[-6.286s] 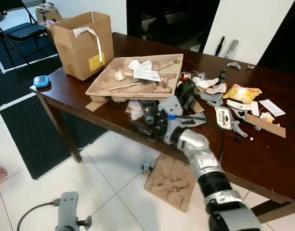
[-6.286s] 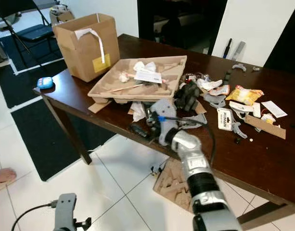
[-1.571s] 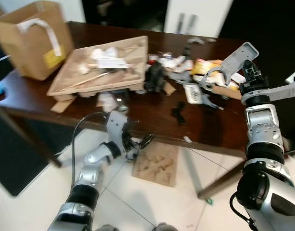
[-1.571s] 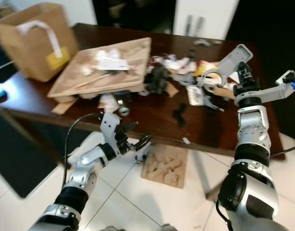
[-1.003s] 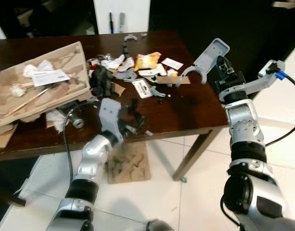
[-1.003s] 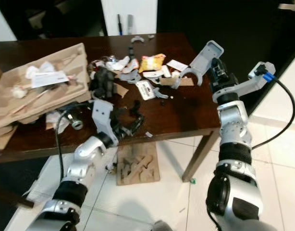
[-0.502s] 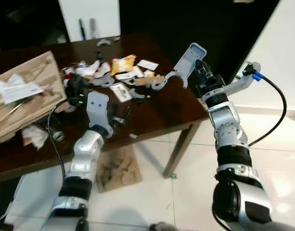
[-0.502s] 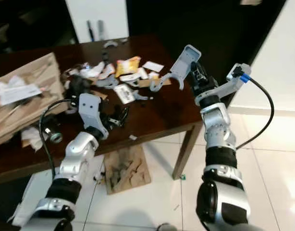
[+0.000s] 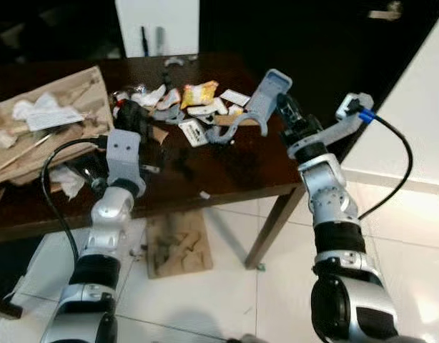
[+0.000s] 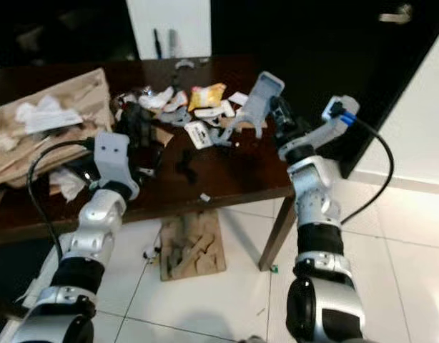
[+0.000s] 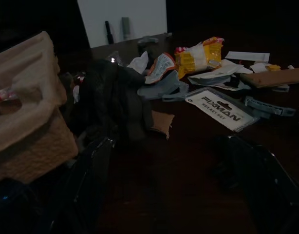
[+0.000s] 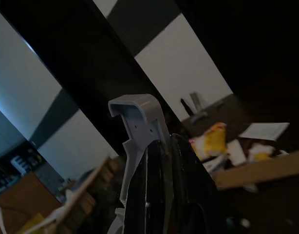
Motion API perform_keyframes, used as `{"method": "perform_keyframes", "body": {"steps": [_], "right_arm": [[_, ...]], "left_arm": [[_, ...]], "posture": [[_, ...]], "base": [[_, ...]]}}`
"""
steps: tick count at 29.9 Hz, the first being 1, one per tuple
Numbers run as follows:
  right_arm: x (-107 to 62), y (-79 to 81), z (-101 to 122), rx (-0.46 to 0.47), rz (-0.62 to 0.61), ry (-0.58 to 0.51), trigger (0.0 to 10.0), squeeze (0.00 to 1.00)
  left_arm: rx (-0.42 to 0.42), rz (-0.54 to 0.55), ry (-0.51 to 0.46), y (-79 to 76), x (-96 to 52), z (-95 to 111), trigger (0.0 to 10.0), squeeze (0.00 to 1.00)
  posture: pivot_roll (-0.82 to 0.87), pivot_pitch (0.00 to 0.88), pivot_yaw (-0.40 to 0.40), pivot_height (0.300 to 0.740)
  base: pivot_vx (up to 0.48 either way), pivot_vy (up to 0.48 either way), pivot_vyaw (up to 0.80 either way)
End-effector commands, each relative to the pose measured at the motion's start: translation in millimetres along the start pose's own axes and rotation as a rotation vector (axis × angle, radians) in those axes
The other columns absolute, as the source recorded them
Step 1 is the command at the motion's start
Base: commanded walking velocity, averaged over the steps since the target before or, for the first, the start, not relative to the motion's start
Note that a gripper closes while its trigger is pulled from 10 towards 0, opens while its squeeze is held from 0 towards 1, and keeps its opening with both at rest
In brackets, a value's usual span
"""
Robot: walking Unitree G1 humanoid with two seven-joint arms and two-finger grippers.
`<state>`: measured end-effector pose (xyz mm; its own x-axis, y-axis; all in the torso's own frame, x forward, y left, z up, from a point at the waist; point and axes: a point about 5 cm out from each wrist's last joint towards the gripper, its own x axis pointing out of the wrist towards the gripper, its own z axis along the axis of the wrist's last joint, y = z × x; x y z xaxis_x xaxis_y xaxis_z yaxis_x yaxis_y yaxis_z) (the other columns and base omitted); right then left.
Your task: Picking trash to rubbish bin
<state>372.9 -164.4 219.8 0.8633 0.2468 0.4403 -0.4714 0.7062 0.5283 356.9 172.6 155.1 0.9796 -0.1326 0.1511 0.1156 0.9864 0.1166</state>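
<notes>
My right pincer is clamped on a grey plastic bracket, lifted off the table for binning; left pincer open, low at nine o'clock.

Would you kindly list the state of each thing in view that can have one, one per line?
Right gripper: shut on the grey plastic piece, raised above the table.
Grey plastic piece: held in the air, off the table.
Left gripper: open, low over the table edge, holding nothing.
Yellow snack packet: lying on the table, crumpled.
Cardboard tray: on the table, with paper scraps in it.
</notes>
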Motion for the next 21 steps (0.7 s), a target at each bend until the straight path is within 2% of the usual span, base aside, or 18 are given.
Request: {"method": "perform_keyframes", "body": {"steps": [1, 4, 10, 12, 14, 17, 21], "right_arm": [[-5.8, 1.6, -7, -0.075, -0.004, 0.051, 10.0, 0.0], [-9.3, 3.5, -16, -0.12, -0.004, 0.097, 10.0, 0.0], [-15.3, 5.8, -22, -0.116, -0.001, 0.118, 10.0, 0.0], [-22.3, 7.1, -25, -0.114, -0.001, 0.135, 10.0, 0.0], [-22.3, 7.1, -25, -0.114, -0.001, 0.135, 10.0, 0.0], [-30.9, 7.2, -22, -0.125, -0.01, 0.151, 10.0, 0.0], [-37.0, 6.3, -18, -0.132, -0.024, 0.15, 10.0, 0.0]], "left_arm": [[0.033, 0.018, 0.033, 7.5, 1.9, -2, 10.0, 0.0], [0.029, 0.018, 0.036, 7.9, 2.5, -2, 10.0, 0.0], [0.027, -0.012, 0.034, 4.0, 5.1, 0, 10.0, 0.0], [0.032, -0.022, 0.045, 3.9, 9.5, 2, 10.0, 0.0], [0.032, -0.022, 0.045, 3.9, 9.5, 2, 10.0, 0.0], [0.033, 0.008, 0.083, 10.6, 13.5, 1, 10.0, 0.0], [0.013, 0.029, 0.095, 18.1, 19.7, 5, 10.0, 0.0]], "posture": [[0.11, 0.128, -0.012, 0.74], [0.11, 0.147, -0.014, 0.74], [0.1, 0.194, -0.017, 0.74], [0.09, 0.241, -0.018, 0.74], [0.09, 0.241, -0.018, 0.74], [0.06, 0.29, -0.019, 0.74], [0.05, 0.313, -0.018, 0.74]], "base": [[0.0, 0.0, 0.0], [0.0, 0.0, 0.0], [0.0, 0.0, 0.0], [0.0, 0.0, 0.0], [0.0, 0.0, 0.0], [0.0, 0.0, 0.0], [0.0, 0.0, 0.0]]}}
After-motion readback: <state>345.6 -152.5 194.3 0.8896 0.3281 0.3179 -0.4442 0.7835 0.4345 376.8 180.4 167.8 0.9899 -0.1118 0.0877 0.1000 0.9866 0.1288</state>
